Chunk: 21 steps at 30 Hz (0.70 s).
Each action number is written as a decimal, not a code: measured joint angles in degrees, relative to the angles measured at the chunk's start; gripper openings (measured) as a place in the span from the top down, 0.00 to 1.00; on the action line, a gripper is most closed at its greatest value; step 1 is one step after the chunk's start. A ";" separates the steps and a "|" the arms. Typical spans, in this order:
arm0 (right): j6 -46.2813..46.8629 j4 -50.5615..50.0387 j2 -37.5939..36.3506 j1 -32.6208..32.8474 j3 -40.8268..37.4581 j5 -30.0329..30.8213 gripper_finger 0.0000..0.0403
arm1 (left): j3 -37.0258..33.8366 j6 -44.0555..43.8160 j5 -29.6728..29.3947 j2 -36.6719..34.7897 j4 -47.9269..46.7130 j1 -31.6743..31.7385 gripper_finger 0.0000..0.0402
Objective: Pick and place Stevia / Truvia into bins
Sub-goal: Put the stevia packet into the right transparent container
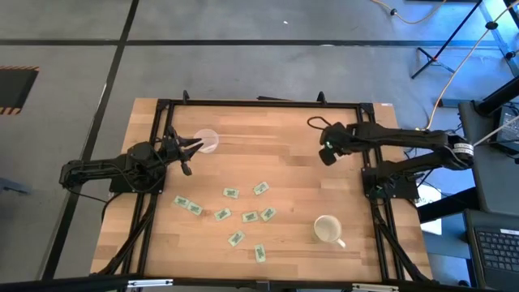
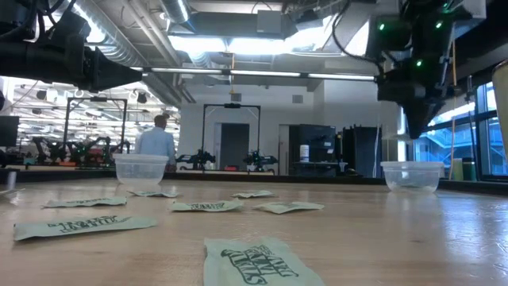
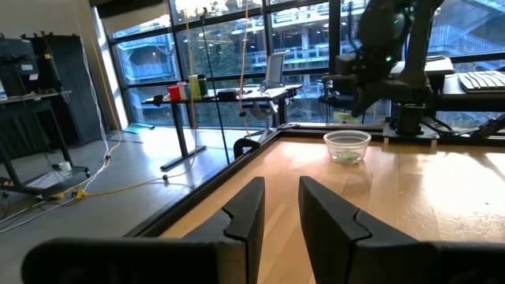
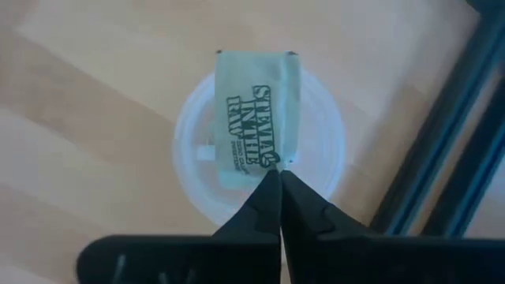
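Nine packets [image 1: 250, 216] lie loose mid-bench in the high view; left gripper [image 1: 197, 146] beside one cup [image 1: 208, 140], right gripper [image 1: 328, 154] over the far side; white mug [image 1: 327, 229] unused. Low view: second cup [image 2: 411, 175] under the right arm. Left wrist: fingers [image 3: 246, 214] apart, empty. Right wrist: fingers [image 4: 296, 207] clamped on a packet [image 4: 252, 118] above that cup [image 4: 326, 170]; most sorting remains.

Bare surface [image 1: 284, 154] lies open between the two clear cups [image 1: 206, 140]. Nearer the front, scattered Stevia packets [image 1: 243, 215] and a white mug [image 1: 327, 229] crowd the surface.
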 joint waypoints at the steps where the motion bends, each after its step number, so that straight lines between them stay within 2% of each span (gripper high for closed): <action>1: -0.68 0.20 0.54 -0.96 -0.30 -0.67 1.00 | 0.00 0.00 0.00 0.00 0.00 0.01 0.81; 4: -3.43 1.85 2.12 -3.28 -1.71 -2.79 1.00 | 0.00 0.00 0.00 0.00 0.00 0.01 0.81; 10: -5.91 4.88 5.04 -6.48 -4.27 -2.85 1.00 | 0.00 0.00 0.00 0.00 0.00 0.00 0.81; 21: -6.00 5.47 7.28 -7.73 -4.59 -2.84 0.99 | 0.00 0.00 0.00 0.00 0.00 0.00 0.81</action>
